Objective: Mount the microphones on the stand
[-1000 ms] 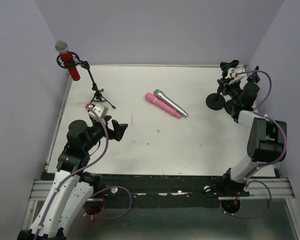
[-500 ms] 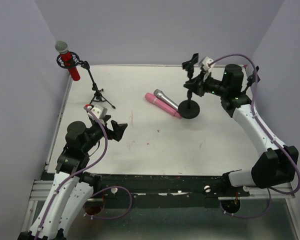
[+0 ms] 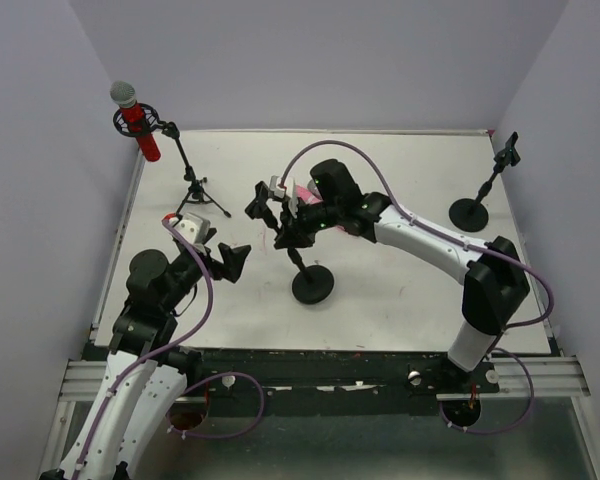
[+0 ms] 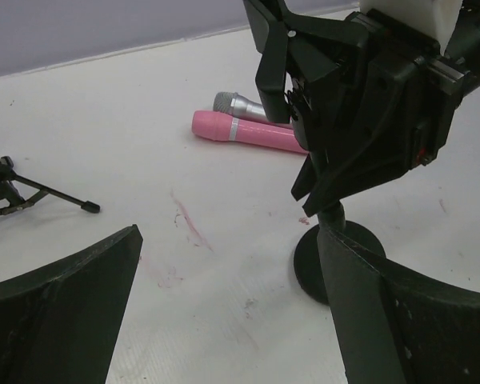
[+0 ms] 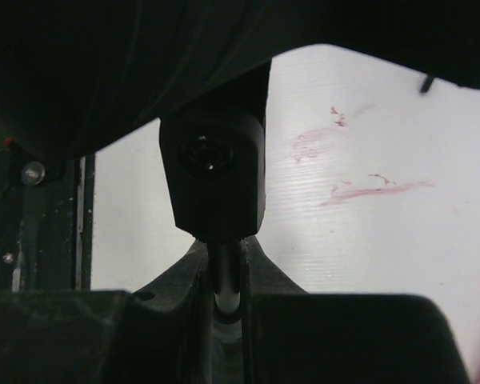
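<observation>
My right pincer (image 3: 292,228) is clamped on the round-base stand (image 3: 312,286), with the pink microphone (image 4: 252,134) and silver-grey microphone (image 4: 238,105) lying flat side by side just at its 12 o'clock, farther from my open left pincer (image 3: 236,262).

Straight ahead of the left gripper (image 4: 228,240), whose fingers stand wide apart, the right gripper (image 3: 288,225) and the round-base stand (image 3: 312,285) clamped in it block the way. The pink microphone (image 4: 248,132) and silver-grey microphone (image 4: 236,104) lie beyond that stand. Ahead and to the left gripper's left, bare table (image 4: 128,136) runs up to a leg of the tripod stand (image 4: 52,194). Behind the right gripper, a second round-base stand (image 3: 470,212) stands well apart.
</observation>
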